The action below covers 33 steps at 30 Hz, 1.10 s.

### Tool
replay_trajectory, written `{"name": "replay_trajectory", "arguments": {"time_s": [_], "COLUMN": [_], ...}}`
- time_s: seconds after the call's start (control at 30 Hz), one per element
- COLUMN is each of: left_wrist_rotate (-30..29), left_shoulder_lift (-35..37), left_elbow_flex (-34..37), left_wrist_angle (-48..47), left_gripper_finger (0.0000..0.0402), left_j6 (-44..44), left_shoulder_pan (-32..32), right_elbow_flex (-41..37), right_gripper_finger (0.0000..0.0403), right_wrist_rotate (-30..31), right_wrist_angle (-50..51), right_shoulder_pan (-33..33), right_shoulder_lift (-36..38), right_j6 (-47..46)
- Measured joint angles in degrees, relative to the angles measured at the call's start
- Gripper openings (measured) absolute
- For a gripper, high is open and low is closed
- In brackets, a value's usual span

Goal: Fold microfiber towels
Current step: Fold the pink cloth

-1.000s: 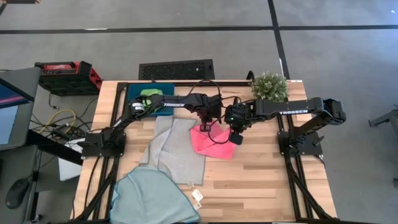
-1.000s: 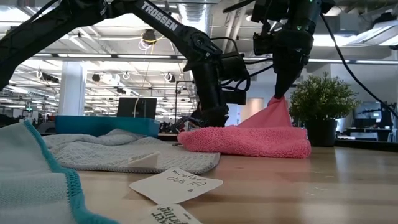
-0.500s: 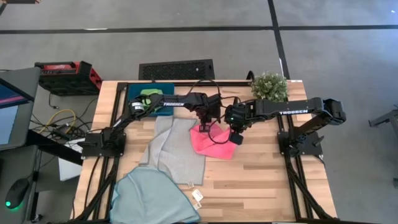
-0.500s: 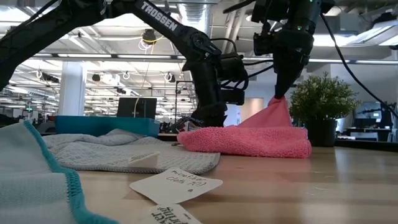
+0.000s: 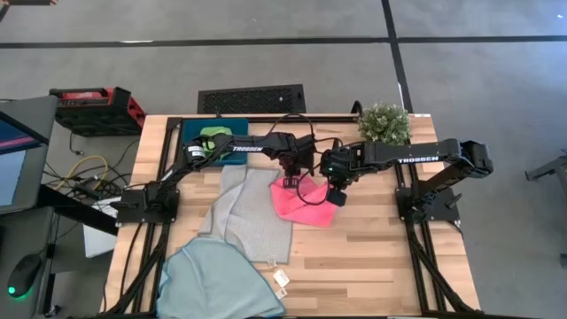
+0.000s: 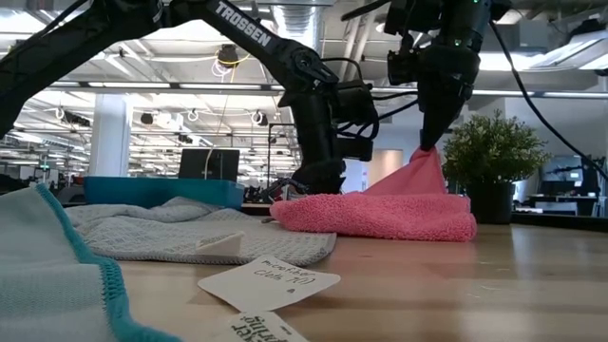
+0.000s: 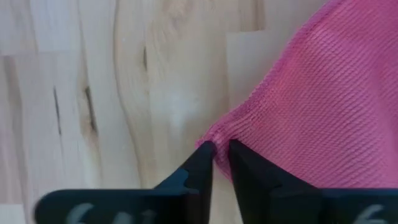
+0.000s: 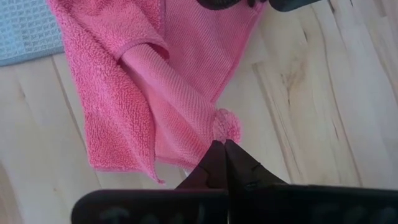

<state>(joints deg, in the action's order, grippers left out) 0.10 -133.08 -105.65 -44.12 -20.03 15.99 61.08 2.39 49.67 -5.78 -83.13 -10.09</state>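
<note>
Pink towel (image 5: 301, 202) lies right of, touching, grey towel (image 5: 248, 213).

Bare wood lies open along the table (image 5: 372, 257)'s right and front-right. The middle is crowded: both arms meet over the pink towel (image 5: 301, 202), with the grey towel (image 5: 248, 217) just beside it. The light blue towel (image 5: 217, 282) and paper tags (image 5: 282, 282) fill the front-left. A potted plant (image 5: 384, 122) and teal tray (image 5: 213, 142), possibly holding a green cloth, block the back edge.

Left gripper (image 7: 216, 149) fingers parted slightly at corner of pink microfiber towel (image 7: 311, 106); narrow gap showed between tips. Were shut a second earlier. Arm position shifted marginally in low view.
</note>
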Motion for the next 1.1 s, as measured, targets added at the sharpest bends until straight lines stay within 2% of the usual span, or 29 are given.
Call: {"name": "replay_trajectory", "arguments": {"time_s": [0.2,0.3,0.4,0.6,0.77,0.97,1.1], "left_wrist_rotate": [-1.01,-0.44,3.17,4.10,3.96,3.65,3.88], "left_shoulder_lift": [-0.02,-0.02,-0.17,-2.07,-2.14,-2.14,-1.97], "left_elbow_flex": [-0.02,-0.02,-0.02,-0.26,-0.24,-0.20,-1.27], "left_wrist_angle": [-0.02,-0.15,-0.41,-1.09,-1.49,-1.82,-3.41], "left_gripper_finger": [0.0113,0.0126,0.0125,0.0111,0.0094,0.0014,0.0003], "left_j6": [0.21,1.16,2.03,2.73,-0.34,0.20,0.20], "left_shoulder_pan": [0.00,0.02,0.20,0.37,0.38,0.57,0.57], "right_elbow_flex": [0.00,0.00,0.00,0.00,0.00,0.00,0.00], "right_gripper_finger": [0.0002,0.0002,0.0002,0.0002,0.0002,0.0002,0.0002], "right_wrist_rotate": [0.00,0.00,0.00,0.01,0.02,0.11,0.55], "right_wrist_angle": [-0.01,-0.02,-0.02,0.02,0.07,0.07,0.80], "right_shoulder_pan": [0.00,-0.01,-0.02,0.00,-0.02,-0.01,-0.30], "right_shoulder_lift": [0.00,0.00,0.00,0.00,0.00,0.00,0.00], "right_j6": [0.00,0.00,0.00,-0.03,-0.09,0.00,0.00]}}
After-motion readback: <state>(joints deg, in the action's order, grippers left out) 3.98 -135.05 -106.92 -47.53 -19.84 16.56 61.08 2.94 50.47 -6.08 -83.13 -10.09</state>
